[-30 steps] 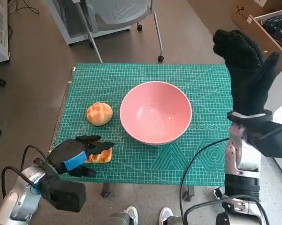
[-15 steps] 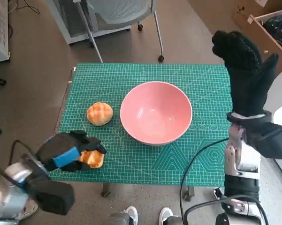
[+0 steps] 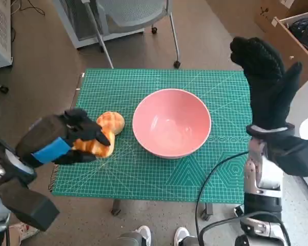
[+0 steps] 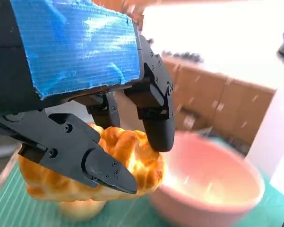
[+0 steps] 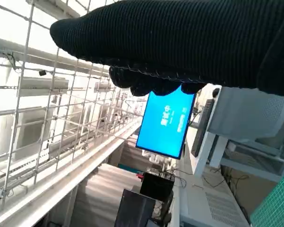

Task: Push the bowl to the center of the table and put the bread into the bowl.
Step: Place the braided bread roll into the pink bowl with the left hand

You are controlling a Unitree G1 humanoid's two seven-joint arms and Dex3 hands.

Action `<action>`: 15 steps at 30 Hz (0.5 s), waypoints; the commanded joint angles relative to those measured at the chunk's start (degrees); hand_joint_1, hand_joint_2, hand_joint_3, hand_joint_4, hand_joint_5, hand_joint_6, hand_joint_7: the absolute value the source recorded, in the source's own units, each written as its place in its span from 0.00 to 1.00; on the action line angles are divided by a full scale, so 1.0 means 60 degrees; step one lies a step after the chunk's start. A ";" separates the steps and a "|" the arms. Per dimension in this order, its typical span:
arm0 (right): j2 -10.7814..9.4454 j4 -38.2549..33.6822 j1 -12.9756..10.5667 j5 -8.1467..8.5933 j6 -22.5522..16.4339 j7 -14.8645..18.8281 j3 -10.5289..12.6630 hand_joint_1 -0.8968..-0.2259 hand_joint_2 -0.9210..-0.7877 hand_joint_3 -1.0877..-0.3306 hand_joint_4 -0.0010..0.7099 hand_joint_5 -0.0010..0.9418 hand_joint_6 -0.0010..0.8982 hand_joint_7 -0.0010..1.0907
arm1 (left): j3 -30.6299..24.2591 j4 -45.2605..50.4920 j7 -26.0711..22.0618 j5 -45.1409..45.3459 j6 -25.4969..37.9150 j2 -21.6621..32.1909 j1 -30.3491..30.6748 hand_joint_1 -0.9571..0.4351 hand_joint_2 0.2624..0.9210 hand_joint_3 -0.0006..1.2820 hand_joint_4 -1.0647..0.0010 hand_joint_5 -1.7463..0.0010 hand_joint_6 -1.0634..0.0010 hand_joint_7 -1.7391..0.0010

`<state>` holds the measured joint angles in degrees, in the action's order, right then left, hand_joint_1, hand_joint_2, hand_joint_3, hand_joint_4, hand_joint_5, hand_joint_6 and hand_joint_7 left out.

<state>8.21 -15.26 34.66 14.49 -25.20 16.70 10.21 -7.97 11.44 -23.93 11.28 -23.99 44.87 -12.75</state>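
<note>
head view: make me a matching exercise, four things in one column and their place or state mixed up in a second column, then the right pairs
Things:
1. pink round bowl
2. golden twisted bread piece
3. round tan bun
4. right robot hand in black knitted glove

States:
A. raised at the mat's right edge, holding nothing
B. gripped by the blue-taped left robot hand
C. empty, near the middle of the green cutting mat
D. lying on the mat left of the bowl

Pairs: 1-C, 2-B, 3-D, 4-A

Two bread rolls (image 3: 111,121) (image 3: 91,145), one pink bowl (image 3: 171,123), two robot hands (image 3: 66,138) (image 3: 266,82)
</note>
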 commanded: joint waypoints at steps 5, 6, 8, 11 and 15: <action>-0.0090 0.0087 -0.0259 0.0037 0.0134 -0.0057 -0.0068 0.40 0.00 0.50 0.36 0.00 0.12 0.42 | 0.0484 -0.0113 0.0155 -0.0049 0.0062 -0.0507 -0.2032 0.69 0.89 0.00 0.14 0.50 0.19 0.45; -0.0099 0.0112 -0.0269 0.0026 0.0146 -0.0074 -0.0077 0.40 0.00 0.50 0.36 0.00 0.12 0.42 | 0.0605 -0.0158 0.0143 -0.0026 0.0111 -0.0605 -0.2255 0.69 0.89 0.00 0.14 0.50 0.19 0.46; -0.0112 0.0150 -0.0286 0.0009 0.0169 -0.0102 -0.0089 0.41 0.00 0.50 0.36 0.00 0.12 0.42 | 0.0818 -0.0244 0.0100 0.0021 0.0178 -0.0790 -0.2615 0.69 0.89 0.00 0.14 0.50 0.18 0.46; -0.0147 0.0168 -0.0326 -0.0024 0.0183 -0.0153 -0.0109 0.40 0.00 0.51 0.36 0.00 0.12 0.42 | 0.1429 -0.0524 -0.0068 0.0066 0.0341 -0.1278 -0.3436 0.69 0.90 0.00 0.16 0.48 0.20 0.45; -0.0196 0.0235 -0.0407 -0.0092 0.0180 -0.0225 -0.0154 0.40 0.00 0.52 0.36 0.00 0.12 0.42 | 0.2048 -0.1119 -0.0222 0.0163 0.0355 -0.1756 -0.4208 0.69 0.90 0.00 0.17 0.47 0.21 0.44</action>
<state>7.45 -14.07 34.20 14.34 -25.04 16.15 9.50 1.46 7.26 -24.28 11.48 -22.06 36.38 -34.38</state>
